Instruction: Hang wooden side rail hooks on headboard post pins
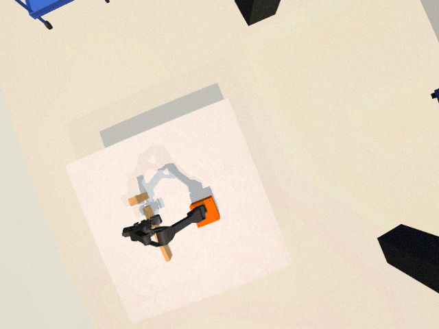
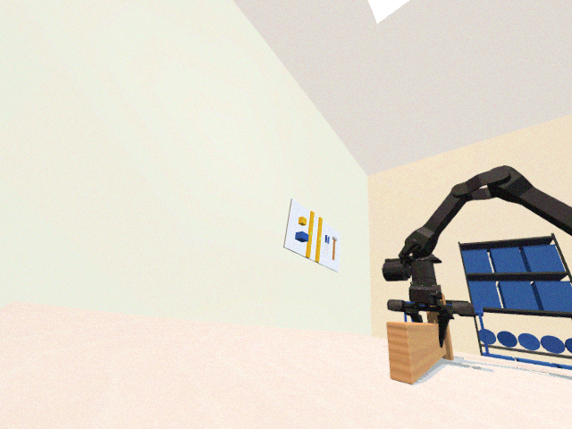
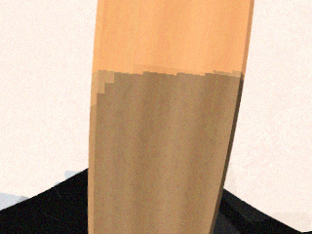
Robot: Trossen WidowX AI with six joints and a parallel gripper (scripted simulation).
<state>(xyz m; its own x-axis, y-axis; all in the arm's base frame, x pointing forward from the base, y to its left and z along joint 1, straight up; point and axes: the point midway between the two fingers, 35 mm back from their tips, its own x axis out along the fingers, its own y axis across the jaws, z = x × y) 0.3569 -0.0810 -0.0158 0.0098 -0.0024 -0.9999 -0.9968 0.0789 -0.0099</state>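
Pincer (image 1: 150, 226) (image 2: 429, 334) clamped shut, wooden rail (image 1: 165, 251) (image 2: 411, 353) (image 3: 166, 117) between its fingers

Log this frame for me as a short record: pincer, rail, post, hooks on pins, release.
pincer: closed on the side rail
rail: standing on its narrow edge, the end nearest the exterior camera low at the table
post: upright, beyond the rail's other end
hooks on pins: cannot tell, neither is visible
release: not done

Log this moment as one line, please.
black pincer: shut on long light-brown wooden rail | rail: upright on edge | hooks: not visible
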